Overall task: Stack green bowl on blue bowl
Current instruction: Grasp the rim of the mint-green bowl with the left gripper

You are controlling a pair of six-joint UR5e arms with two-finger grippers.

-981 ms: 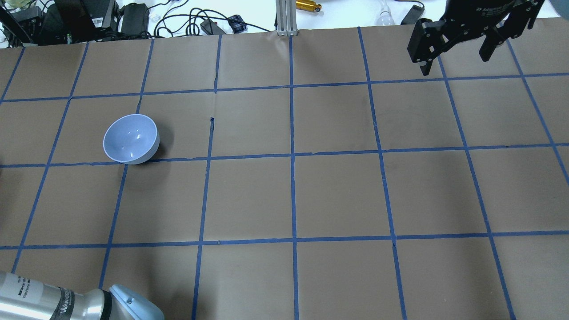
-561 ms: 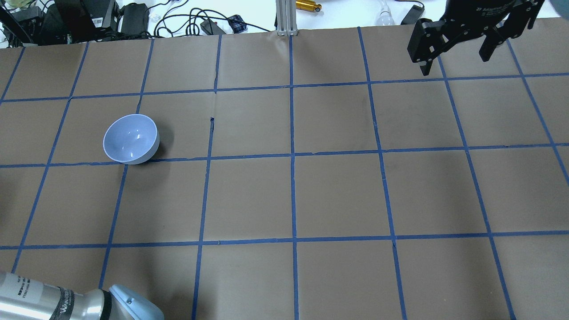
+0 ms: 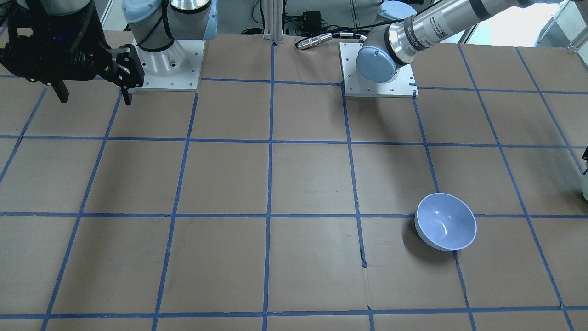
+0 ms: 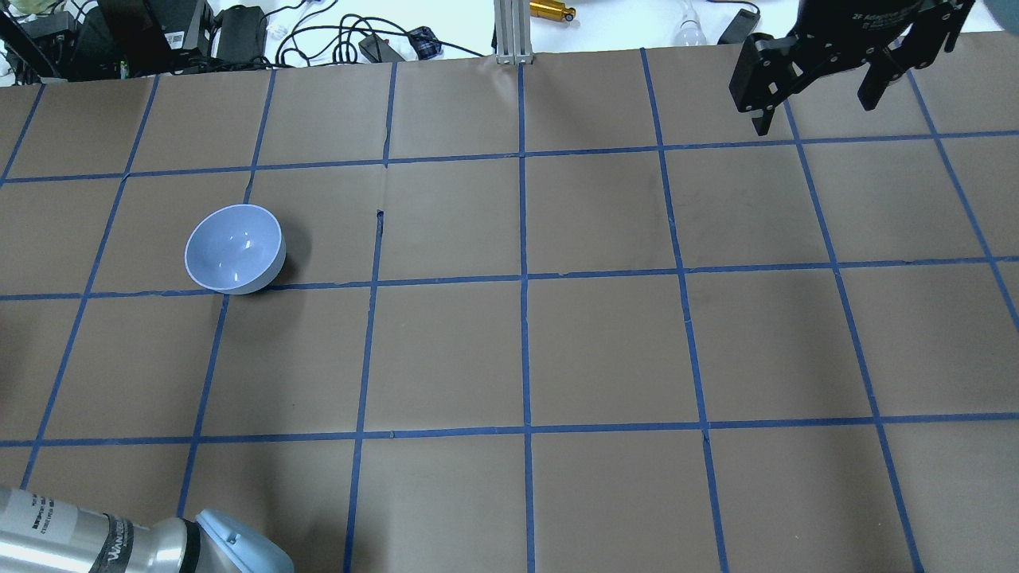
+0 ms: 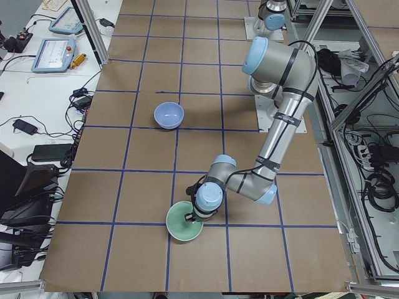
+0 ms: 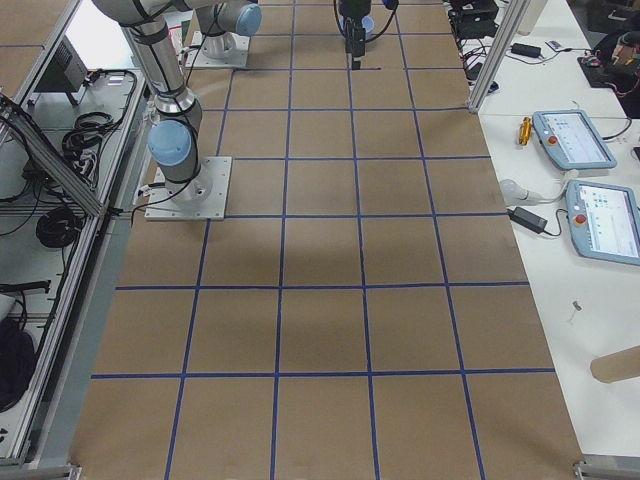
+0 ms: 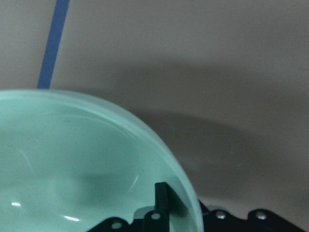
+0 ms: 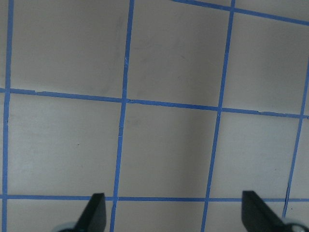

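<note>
Left end effector (image 5: 194, 215) is down at the green bowl (image 5: 184, 222), at its robot-side rim. In the left wrist view one finger (image 7: 162, 198) sits inside the bowl, close against the inner wall. The outer finger is hidden behind the wall, so I can't tell if it's clamped on the rim or just straddling it. Also can't tell if the bowl is resting on the counter (image 4: 605, 350) or raised off it.

Green bowl is upright, near the counter's end on the robot's left. It's outside the overhead view, and only a sliver shows at the right edge of the front view.

Blue bowl (image 4: 235, 248) is upright and empty on the counter, touching a blue tape line. It's well apart from the green bowl, further in along the counter.

Right end effector (image 4: 814, 115) is released, fingers spread wide. It hangs above the counter on the robot's right, holding nothing and far from both bowls.
</note>
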